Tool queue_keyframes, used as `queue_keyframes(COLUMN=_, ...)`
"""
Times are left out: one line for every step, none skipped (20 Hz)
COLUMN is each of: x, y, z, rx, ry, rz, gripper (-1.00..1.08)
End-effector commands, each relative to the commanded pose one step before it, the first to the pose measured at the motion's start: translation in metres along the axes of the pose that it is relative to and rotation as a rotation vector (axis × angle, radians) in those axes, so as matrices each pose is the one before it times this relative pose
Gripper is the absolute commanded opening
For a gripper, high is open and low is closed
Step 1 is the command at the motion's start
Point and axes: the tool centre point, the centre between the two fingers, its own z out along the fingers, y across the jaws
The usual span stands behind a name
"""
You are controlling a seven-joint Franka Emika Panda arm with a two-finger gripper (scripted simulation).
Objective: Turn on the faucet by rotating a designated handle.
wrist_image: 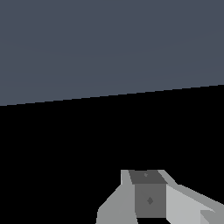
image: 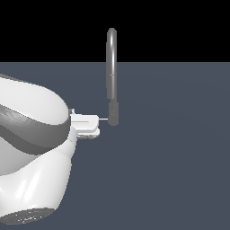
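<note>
One tool [image: 96,124] — beside handle [image: 103,119]; faucet [image: 111,76]

Flat, even simulator light, sharp but coarse.
Soft sheen on the faucet [image: 112,63] beyond the gripper [image: 96,124]; no cast shadows, jagged edges.

We cannot tell whether the gripper [image: 96,124] touches the thin handle [image: 103,119]. The arm [image: 31,152] runs off the exterior view's left edge.

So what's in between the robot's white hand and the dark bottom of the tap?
Only the handle, a thin rod running from the faucet base to the gripper, shown in the exterior view.
</note>
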Motion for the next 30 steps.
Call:
queue_keyframes(x=0.00288, y=0.0056, z=-0.00104, rx=-0.00857, ry=0.00706, rz=0.00509, gripper=-1.0)
queue_keyframes(x=0.0, y=-0.00115, z=0.00003, rx=0.00151, ry=-0.00052, rz=-0.00088, gripper=-1.0)
queue_keyframes(x=0.00045, y=-0.00198, z=-0.00009, rx=0.0023, ry=0.00021, rz=-0.0018, gripper=-1.0)
queue_keyframes(x=0.00087, y=-0.00286, z=-0.00022, rx=0.00321, ry=0.00095, rz=-0.0028, gripper=-1.0)
queue_keyframes(x=0.00128, y=-0.00376, z=-0.00037, rx=0.00424, ry=0.00175, rz=-0.00384, gripper=-1.0)
queue_keyframes(x=0.0017, y=-0.0047, z=-0.00056, rx=0.00547, ry=0.00268, rz=-0.00499, gripper=-1.0)
queue_keyframes(x=0.00216, y=-0.00571, z=-0.00078, rx=0.00702, ry=0.00385, rz=-0.00635, gripper=-1.0)
queue_keyframes(x=0.00253, y=-0.00649, z=-0.00105, rx=0.00864, ry=0.00514, rz=-0.00766, gripper=-1.0)
queue_keyframes(x=0.0026, y=-0.00653, z=-0.00123, rx=0.0096, ry=0.00604, rz=-0.00824, gripper=-1.0)
queue_keyframes(x=0.00258, y=-0.00653, z=-0.00133, rx=0.01025, ry=0.00652, rz=-0.00836, gripper=-1.0)
queue_keyframes(x=0.00226, y=-0.006, z=-0.00122, rx=0.00965, ry=0.00592, rz=-0.00722, gripper=-1.0)
queue_keyframes(x=0.0018, y=-0.00517, z=-0.00098, rx=0.0082, ry=0.00465, rz=-0.00542, gripper=-1.0)
queue_keyframes(x=0.0014, y=-0.00454, z=-0.00075, rx=0.0069, ry=0.00342, rz=-0.00377, gripper=-1.0)
queue_keyframes(x=0.0011, y=-0.00422, z=-0.00057, rx=0.00596, ry=0.00236, rz=-0.00236, gripper=-1.0)
queue_keyframes(x=0.001, y=-0.00435, z=-0.00048, rx=0.00564, ry=0.00178, rz=-0.00131, gripper=-1.0)
queue_keyframes(x=0.00107, y=-0.00454, z=-0.00047, rx=0.00533, ry=0.00172, rz=-0.00039, gripper=-1.0)
queue_keyframes(x=0.00136, y=-0.0044, z=-0.00055, rx=0.00461, ry=0.00242, rz=0.00025, gripper=-1.0)
queue_keyframes(x=0.00171, y=-0.00346, z=-0.00066, rx=0.00317, ry=0.00364, rz=0.00028, gripper=-1.0)
queue_keyframes(x=0.00213, y=-0.00252, z=-0.00083, rx=0.00193, ry=0.00519, rz=-0.00019, gripper=-1.0)
queue_keyframes(x=0.00277, y=-0.00189, z=-0.00109, rx=0.00112, ry=0.00729, rz=-0.00093, gripper=-1.0)
queue_keyframes(x=0.00349, y=-0.00157, z=-0.0014, rx=0.00059, ry=0.00962, rz=-0.00184, gripper=-1.0)
queue_keyframes(x=0.00419, y=-0.0015, z=-0.00174, rx=0.00034, ry=0.01188, rz=-0.00299, gripper=-1.0)
queue_keyframes(x=0.00441, y=-0.00173, z=-0.00195, rx=0.00053, ry=0.01282, rz=-0.00415, gripper=-1.0)
queue_keyframes(x=0.00371, y=-0.0021, z=-0.0018, rx=0.00113, ry=0.01104, rz=-0.00461, gripper=-1.0)
queue_keyframes(x=0.00286, y=-0.00263, z=-0.0016, rx=0.00195, ry=0.00873, rz=-0.00481, gripper=-1.0)
queue_keyframes(x=0.002, y=-0.0033, z=-0.0014, rx=0.00291, ry=0.00639, rz=-0.00491, gripper=-1.0)
queue_keyframes(x=0.00114, y=-0.00403, z=-0.00121, rx=0.00394, ry=0.00401, rz=-0.00495, gripper=-1.0)
queue_keyframes(x=0.00029, y=-0.00477, z=-0.00102, rx=0.00497, ry=0.00162, rz=-0.00492, gripper=-1.0)
queue_keyframes(x=-0.00048, y=-0.0051, z=-0.00079, rx=0.00554, ry=-0.00061, rz=-0.00452, gripper=-1.0)
queue_keyframes(x=-0.00083, y=-0.00425, z=-0.00049, rx=0.00473, ry=-0.00177, rz=-0.00335, gripper=-1.0)
